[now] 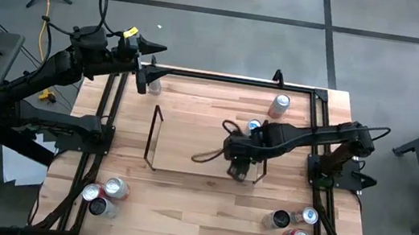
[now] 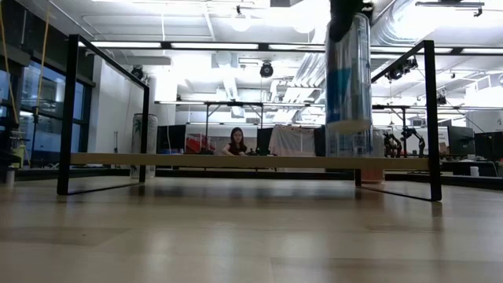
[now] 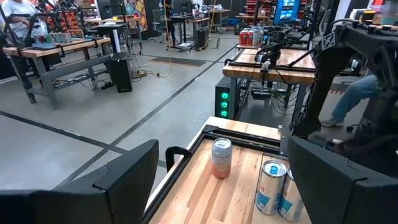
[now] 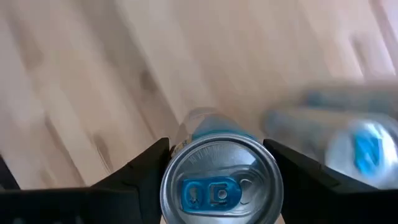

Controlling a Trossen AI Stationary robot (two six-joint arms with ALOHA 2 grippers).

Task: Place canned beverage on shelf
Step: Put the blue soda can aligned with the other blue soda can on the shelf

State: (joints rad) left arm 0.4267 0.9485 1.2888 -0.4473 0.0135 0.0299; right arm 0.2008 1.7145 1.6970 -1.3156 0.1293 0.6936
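right gripper (image 4: pixel 217 180) clamps blue-and-silver can (image 2: pixel 348 75) upright, so it can stand | can hangs just above shelf (image 1: pixel 190 143), near its right end | left gripper (image 1: pixel 143 76) spread wide, empty, waiting at table's far-left corner

Between the left gripper's (image 3: pixel 217 180) spread fingers (image 3: pixel 109 183), an upright pink can (image 3: pixel 221 157) stands on the wooden tabletop (image 3: pixel 208 199), apart from two blue-and-white cans (image 3: pixel 271 186).
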